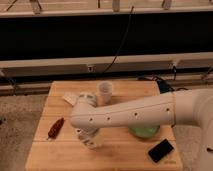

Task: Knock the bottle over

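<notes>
The wooden table [115, 155] holds the task's things. My white arm reaches in from the right across the table, and its end sits over the left middle. My gripper [84, 131] hangs below the arm's end, right at the small pale bottle [92, 141]. Only the bottle's lower part shows under the arm, and it looks slightly tilted. Whether the gripper touches it cannot be told. The translucent white cup [105, 92] stands upright behind the arm.
A white packet [70, 98] lies at the back left. A red-brown snack stick [55, 128] lies near the left edge. A green bowl [145, 132] sits partly under the arm. A black phone [161, 150] lies at the front right.
</notes>
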You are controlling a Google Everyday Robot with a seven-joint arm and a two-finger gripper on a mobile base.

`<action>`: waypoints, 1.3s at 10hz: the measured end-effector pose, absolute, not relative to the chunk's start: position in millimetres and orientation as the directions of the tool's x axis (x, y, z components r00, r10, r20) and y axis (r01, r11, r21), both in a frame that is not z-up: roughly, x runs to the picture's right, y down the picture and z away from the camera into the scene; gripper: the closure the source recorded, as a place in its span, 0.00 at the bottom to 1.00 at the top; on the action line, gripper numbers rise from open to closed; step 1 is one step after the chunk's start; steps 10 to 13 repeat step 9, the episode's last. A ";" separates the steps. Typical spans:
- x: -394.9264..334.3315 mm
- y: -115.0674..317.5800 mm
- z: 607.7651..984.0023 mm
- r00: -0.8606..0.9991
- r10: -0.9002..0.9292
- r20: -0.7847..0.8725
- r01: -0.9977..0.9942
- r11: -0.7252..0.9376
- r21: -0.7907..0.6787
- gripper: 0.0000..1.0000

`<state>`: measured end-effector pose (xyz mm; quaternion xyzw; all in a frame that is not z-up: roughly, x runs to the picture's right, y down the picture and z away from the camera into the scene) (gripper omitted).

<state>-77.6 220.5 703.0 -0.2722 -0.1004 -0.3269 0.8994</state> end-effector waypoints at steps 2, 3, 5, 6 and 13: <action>-83.2 221.0 702.8 0.756 -0.539 0.372 0.655 0.632 -0.414 0.26; -84.5 221.9 702.5 0.745 -0.546 0.383 0.666 0.625 -0.407 0.21; -96.0 222.6 702.3 0.729 -0.552 0.404 0.683 0.615 -0.394 0.20; -106.6 220.9 702.8 0.719 -0.557 0.416 0.694 0.611 -0.381 0.20; -118.5 231.5 696.4 0.679 -0.583 0.446 0.732 0.576 -0.362 0.30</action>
